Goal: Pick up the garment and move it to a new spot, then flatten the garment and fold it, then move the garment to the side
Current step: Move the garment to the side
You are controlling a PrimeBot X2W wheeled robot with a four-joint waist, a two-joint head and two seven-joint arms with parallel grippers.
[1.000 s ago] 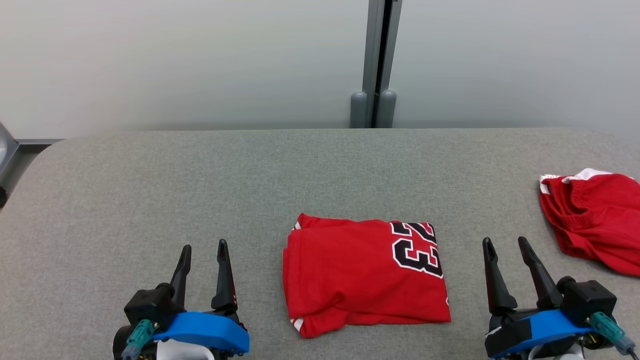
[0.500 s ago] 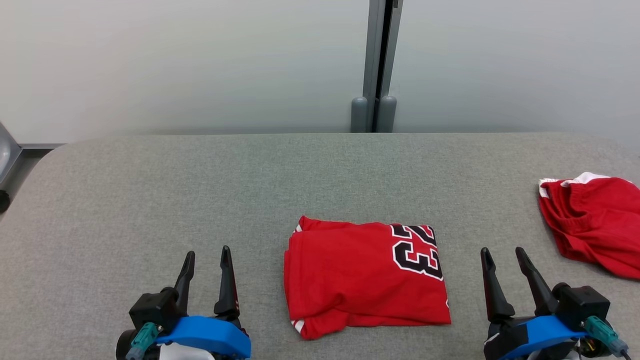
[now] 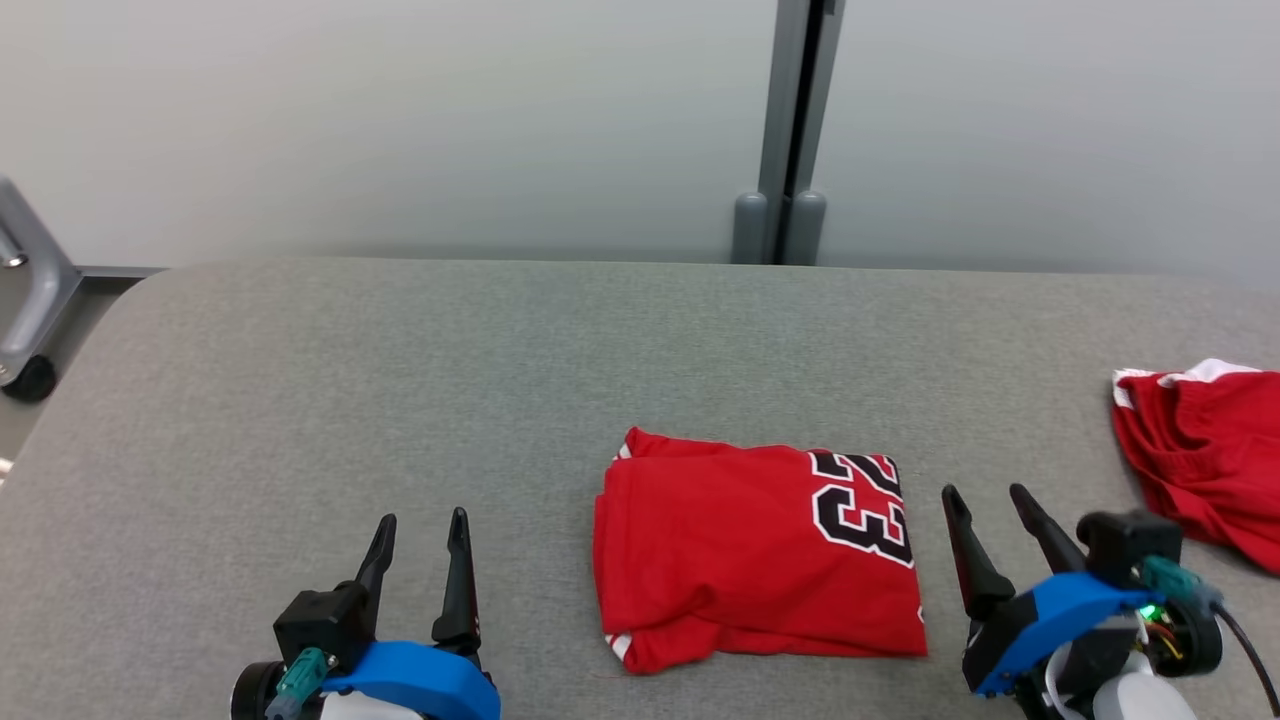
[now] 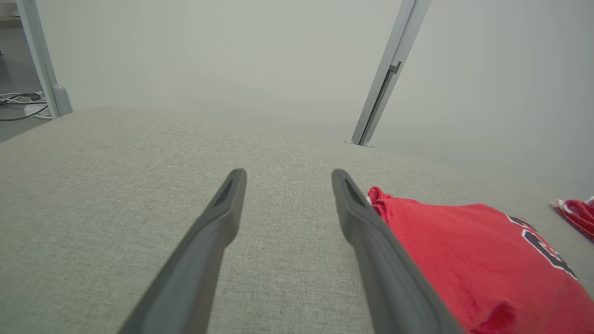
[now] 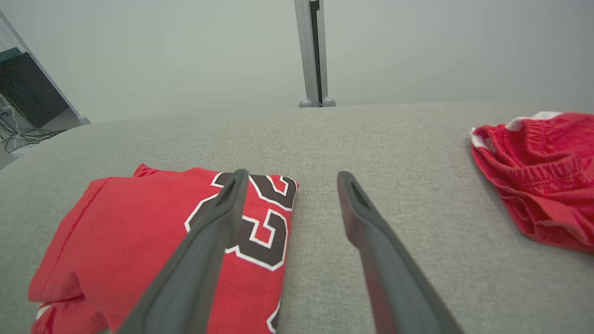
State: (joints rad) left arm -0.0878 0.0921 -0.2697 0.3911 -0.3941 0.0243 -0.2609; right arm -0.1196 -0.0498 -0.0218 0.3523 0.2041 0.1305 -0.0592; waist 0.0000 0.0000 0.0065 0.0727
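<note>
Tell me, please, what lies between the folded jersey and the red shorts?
In the head view, the right gripper, fingers open, over bare grey table, nearer the folded jersey than the red shorts.

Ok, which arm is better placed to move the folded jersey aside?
Right. The right gripper is open, just beside the numbered edge of the jersey; the left gripper, also open, sits farther off.

I see open table (image 3: 400, 380) left of and beyond the folded jersey (image 3: 740, 560). On the right, a narrower lane runs between jersey and crumpled red garment (image 3: 1200, 460) at the edge.
</note>
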